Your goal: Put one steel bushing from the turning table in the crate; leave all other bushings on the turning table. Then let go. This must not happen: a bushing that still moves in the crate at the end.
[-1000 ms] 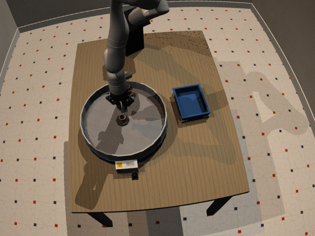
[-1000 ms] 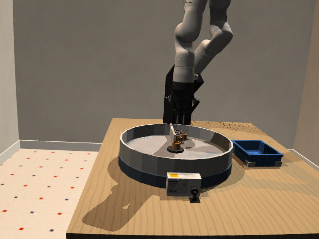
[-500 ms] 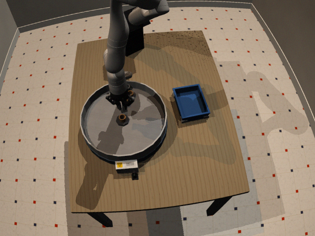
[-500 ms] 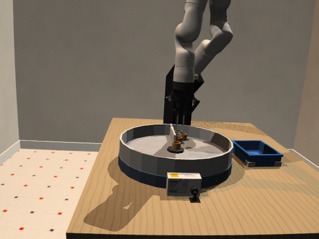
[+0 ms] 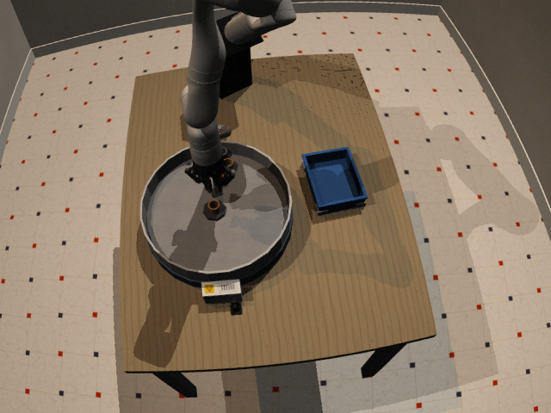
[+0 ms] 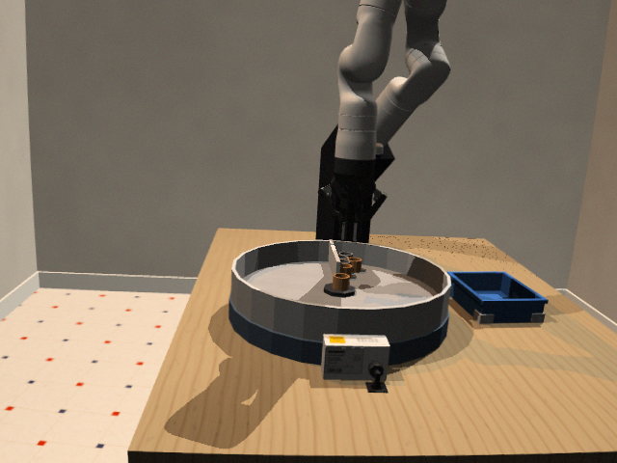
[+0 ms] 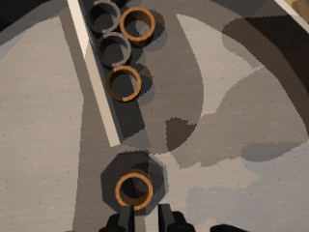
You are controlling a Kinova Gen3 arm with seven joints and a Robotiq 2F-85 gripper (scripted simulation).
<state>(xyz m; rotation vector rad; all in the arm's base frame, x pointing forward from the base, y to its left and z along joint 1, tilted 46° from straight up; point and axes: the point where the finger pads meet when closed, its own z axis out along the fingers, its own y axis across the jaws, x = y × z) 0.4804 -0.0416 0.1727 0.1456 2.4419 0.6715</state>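
While the fingers hang nearly pressed together, empty, a divider (image 7: 94,77) flanks four bushings (image 7: 124,83).

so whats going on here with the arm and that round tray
The grey arm's gripper hangs nearly closed and holding nothing above the round grey turning table. Two grey steel bushings and two orange ones sit beside a white divider; another orange bushing stands on the hub. The blue crate holds nothing.

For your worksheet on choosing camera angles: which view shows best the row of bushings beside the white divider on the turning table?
The wrist view: it looks down on the row of bushings, two grey and two orange, beside the white divider. In the exterior view they overlap in a small cluster. In the top view the arm hides most of them.
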